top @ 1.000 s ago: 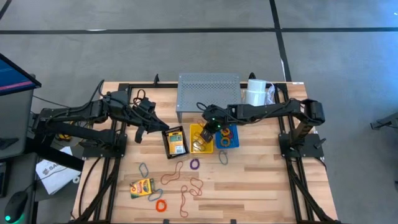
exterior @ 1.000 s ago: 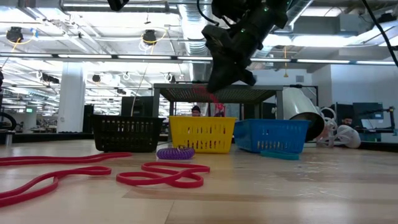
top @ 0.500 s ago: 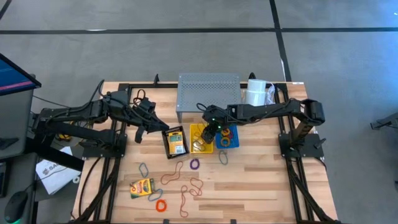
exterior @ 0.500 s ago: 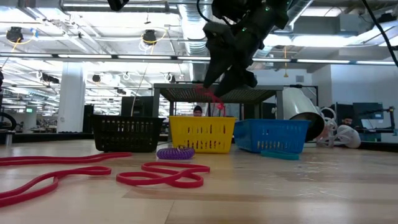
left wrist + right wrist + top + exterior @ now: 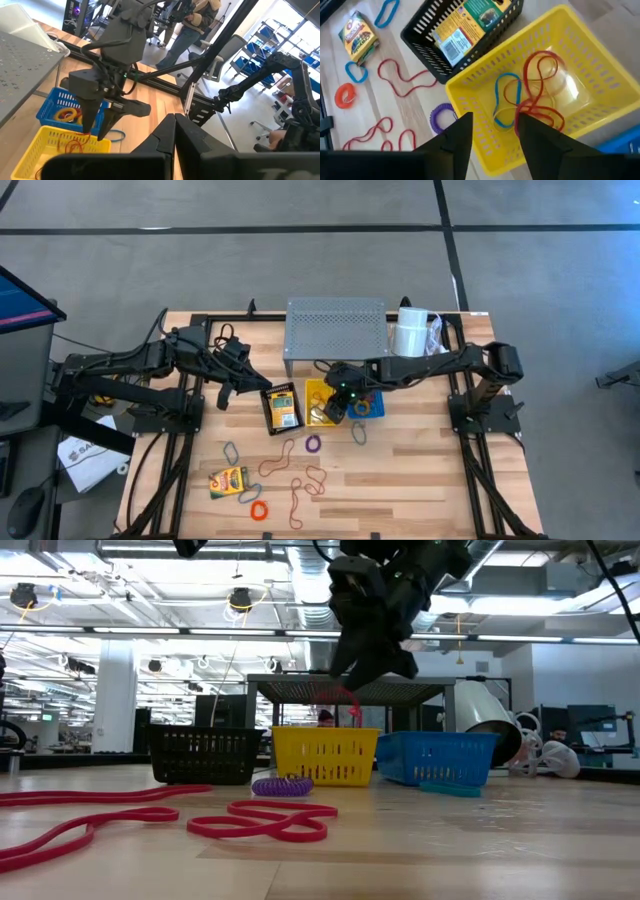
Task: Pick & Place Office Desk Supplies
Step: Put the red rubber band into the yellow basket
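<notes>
While the left gripper (image 5: 226, 393) waits shut and empty near the table's (image 5: 430, 480) left edge, beside the black basket (image 5: 281, 408) that already holds a crayon box, most of the supplies lie loose on the wood. A second crayon box (image 5: 228, 480) sits toward the front-left corner, with rubber-band loops (image 5: 300, 480) scattered just to its right toward the middle of the front edge: red, blue, orange and a purple one (image 5: 313, 444).

The boxes look light and stiff, so I'd pinch one across its narrow sides. The bands are limp, thin and flat on the wood; they'd want a pinch on a single strand and could easily slip or drag a neighbour along.

Further right, the right gripper (image 5: 494, 131) hangs over the yellow basket (image 5: 485, 92) with its fingers parted and a red band (image 5: 540, 97) still hanging from their tips. A second ago those fingers were nearly shut over the basket; since then they have opened and the arm has shifted slightly. The blue basket (image 5: 368, 402) stands just right of the yellow one.
</notes>
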{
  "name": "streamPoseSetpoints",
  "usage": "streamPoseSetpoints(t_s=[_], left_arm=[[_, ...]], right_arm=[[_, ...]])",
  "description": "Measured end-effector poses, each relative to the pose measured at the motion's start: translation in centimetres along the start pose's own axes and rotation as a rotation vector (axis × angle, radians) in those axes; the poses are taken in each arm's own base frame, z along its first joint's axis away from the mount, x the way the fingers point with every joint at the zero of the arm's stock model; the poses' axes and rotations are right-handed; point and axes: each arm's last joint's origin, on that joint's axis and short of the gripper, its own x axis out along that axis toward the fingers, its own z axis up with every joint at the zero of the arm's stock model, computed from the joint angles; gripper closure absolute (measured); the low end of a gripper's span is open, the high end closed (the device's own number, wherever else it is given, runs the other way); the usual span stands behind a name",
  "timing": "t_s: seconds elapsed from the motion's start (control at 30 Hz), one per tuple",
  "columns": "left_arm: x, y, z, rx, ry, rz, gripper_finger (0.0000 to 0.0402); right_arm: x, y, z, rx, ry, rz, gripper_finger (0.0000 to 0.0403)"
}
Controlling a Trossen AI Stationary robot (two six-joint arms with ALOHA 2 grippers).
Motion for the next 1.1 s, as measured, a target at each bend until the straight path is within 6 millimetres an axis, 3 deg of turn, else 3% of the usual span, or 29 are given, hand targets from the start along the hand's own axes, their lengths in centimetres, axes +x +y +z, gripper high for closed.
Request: streamPoseSetpoints(t_s=[0.2,0.5,0.63,0.77,0.93,1.1], left_arm=[[0.0,0.0,0.0,0.000,0.000,0.000,0.0399],[0.0,0.0,0.0,-0.007,0.002,-0.003,0.0399],[0.0,0.0,0.0,-0.007,0.003,-0.006,0.0399],[0.0,0.0,0.0,-0.007,0.004,-0.008,0.0399],[0.0,0.0,0.0,-0.007,0.004,-0.008,0.0399],[0.0,0.0,0.0,-0.003,0.004,-0.008,0.0399]], right_arm=[[-0.1,0.0,0.8,0.026,0.027,0.167,0.0272],[0.0,-0.9,0.3,0.080,0.038,0.009,0.0292],[0.0,-0.7,0.5,0.067,0.066,0.101,0.0295],[0.0,-1.2,0.4,0.107,0.013,-0.035,0.0296],[0.1,-0.5,1.1,0.090,0.040,0.168,0.0296],[0.9,-1.7,0.1,0.122,0.079,-0.028,0.0296]])
